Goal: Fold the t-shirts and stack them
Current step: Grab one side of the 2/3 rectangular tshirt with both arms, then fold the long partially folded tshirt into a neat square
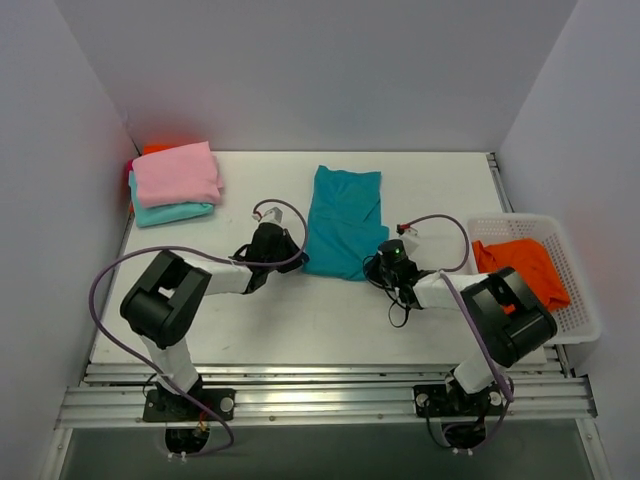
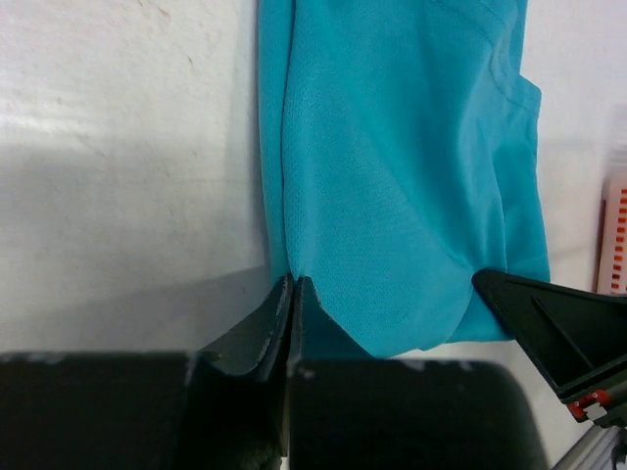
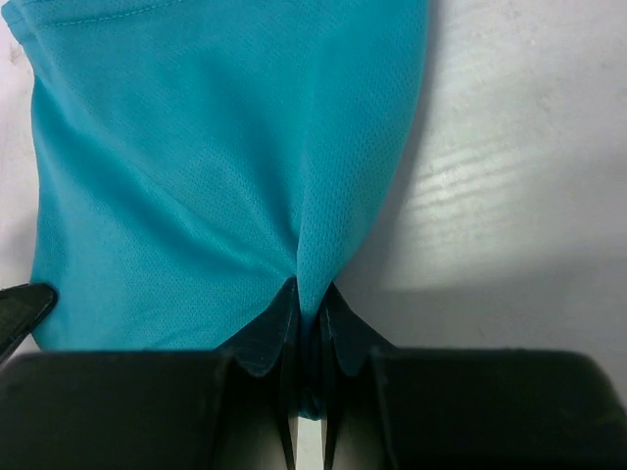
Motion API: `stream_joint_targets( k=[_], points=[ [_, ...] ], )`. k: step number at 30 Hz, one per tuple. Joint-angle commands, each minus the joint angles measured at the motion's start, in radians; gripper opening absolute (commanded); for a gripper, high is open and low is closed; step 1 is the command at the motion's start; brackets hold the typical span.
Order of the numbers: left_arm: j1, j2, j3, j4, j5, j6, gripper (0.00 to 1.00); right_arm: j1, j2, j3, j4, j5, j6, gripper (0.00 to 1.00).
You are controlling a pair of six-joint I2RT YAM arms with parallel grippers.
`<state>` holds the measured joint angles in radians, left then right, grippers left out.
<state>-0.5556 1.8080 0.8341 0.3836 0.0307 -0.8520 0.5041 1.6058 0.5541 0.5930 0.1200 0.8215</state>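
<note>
Teal t-shirt [image 1: 345, 222] lay partly folded lengthwise in the middle of the tabletop [image 1: 300, 320], its near edge between the two arms; both arms reached forward and inward, low over the surface, elbows bent, wrists angled toward the cloth. At the shirt's near left corner the left tool [image 2: 295, 284] was pinched shut on the folded edge, fingertips pressed together against the tabletop; the right tool [image 3: 312, 294] was clamped on the near right corner, a ridge of teal cloth drawn up between its fingers.

White tabletop, matt and slightly scuffed; plain pale walls [image 1: 300, 70] enclosed it on three sides. In the far left corner a folded pink t-shirt [image 1: 176, 172] sat on a folded pale aqua t-shirt [image 1: 170, 212], a sliver of orange cloth [image 1: 155, 148] just behind; at the right edge a white mesh basket [image 1: 575, 300] held a crumpled orange t-shirt [image 1: 520, 268].
</note>
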Motion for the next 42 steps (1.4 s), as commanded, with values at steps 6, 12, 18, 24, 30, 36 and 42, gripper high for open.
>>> stream_joint_targets(
  k=[6,12,18,24,30,36,42],
  points=[
    [-0.131,-0.406,-0.110,-0.190,-0.133,0.022,0.02,0.083,-0.353,0.042,-0.456,0.121,-0.001,0.00],
    [-0.162,-0.616,-0.132,-0.374,-0.244,0.030,0.02,0.094,-0.550,0.095,-0.660,0.155,-0.004,0.00],
    [-0.159,-0.627,-0.078,-0.437,-0.282,0.008,0.02,0.091,-0.526,0.204,-0.700,0.187,-0.051,0.00],
    [-0.155,-0.598,-0.026,-0.446,-0.293,-0.015,0.02,0.080,-0.373,0.334,-0.665,0.181,-0.096,0.00],
    [-0.112,-0.556,0.029,-0.462,-0.278,-0.006,0.02,0.053,-0.259,0.409,-0.628,0.158,-0.116,0.00],
    [-0.020,-0.483,0.091,-0.442,-0.232,0.013,0.03,0.007,-0.176,0.449,-0.602,0.106,-0.125,0.00],
    [0.143,-0.085,0.342,-0.361,-0.059,0.039,0.09,-0.128,0.147,0.648,-0.522,0.044,-0.110,0.06]
  ],
)
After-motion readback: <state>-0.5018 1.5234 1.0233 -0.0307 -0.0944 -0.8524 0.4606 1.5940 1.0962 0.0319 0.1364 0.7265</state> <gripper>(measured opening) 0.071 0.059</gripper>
